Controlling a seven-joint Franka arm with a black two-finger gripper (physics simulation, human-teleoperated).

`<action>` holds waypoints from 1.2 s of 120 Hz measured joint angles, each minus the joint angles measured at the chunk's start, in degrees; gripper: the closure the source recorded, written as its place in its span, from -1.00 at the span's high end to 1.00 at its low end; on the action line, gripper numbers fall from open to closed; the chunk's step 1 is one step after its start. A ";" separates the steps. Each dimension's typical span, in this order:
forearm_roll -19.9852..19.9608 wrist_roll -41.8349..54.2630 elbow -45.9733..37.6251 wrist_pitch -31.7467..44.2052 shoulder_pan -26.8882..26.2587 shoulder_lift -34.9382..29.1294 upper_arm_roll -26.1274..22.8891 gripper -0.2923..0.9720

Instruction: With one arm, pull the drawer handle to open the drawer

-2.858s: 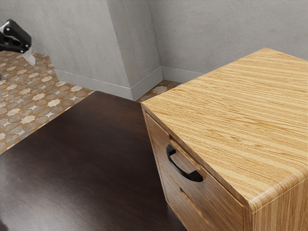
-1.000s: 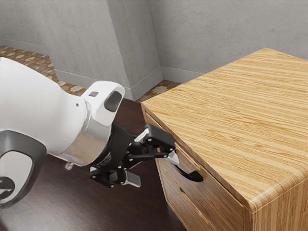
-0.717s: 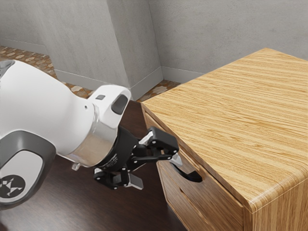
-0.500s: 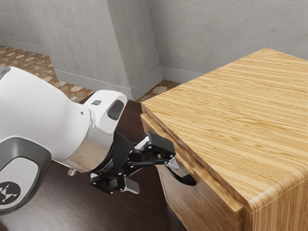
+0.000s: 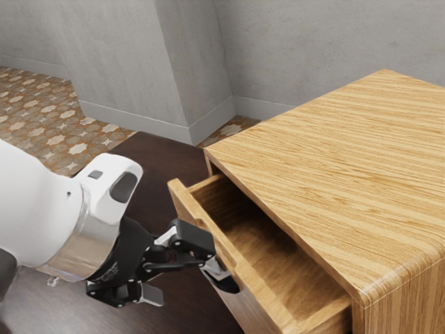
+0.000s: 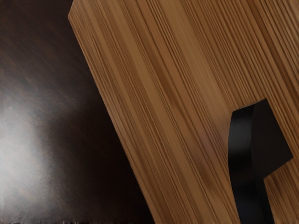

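Note:
A light wooden cabinet [image 5: 348, 160] stands at the exterior view's right. Its top drawer [image 5: 264, 250] is pulled well out toward the lower left, and its bare wooden inside shows. The black handle [image 5: 228, 284] sits on the drawer front, mostly hidden behind my gripper's fingers in the exterior view. My black gripper [image 5: 184, 282] is at the drawer front with its fingers wide apart. The upper finger [image 5: 212, 261] reaches to the handle, while the lower finger [image 5: 147, 296] hangs free of the drawer. In the wrist view the drawer front [image 6: 177, 93] and the handle [image 6: 252, 154] are very near.
The cabinet rests on a dark brown surface [image 5: 139, 181] that stretches to the exterior view's left. A grey wall corner [image 5: 188, 62] rises behind it, with patterned floor tiles [image 5: 49, 132] beyond. My white arm [image 5: 42, 216] takes up the lower left.
The drawer went from shut to pulled far out. My hand came in to the handle and then drew back toward the exterior view's lower left together with the drawer front.

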 joint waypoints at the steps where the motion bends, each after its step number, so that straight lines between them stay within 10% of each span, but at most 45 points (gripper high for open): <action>1: 0.02 -0.01 -0.03 -0.21 0.00 -0.18 0.00 0.53; 144: 5.82 -5.77 -2.97 -32.63 -3.08 -25.46 2.28 0.51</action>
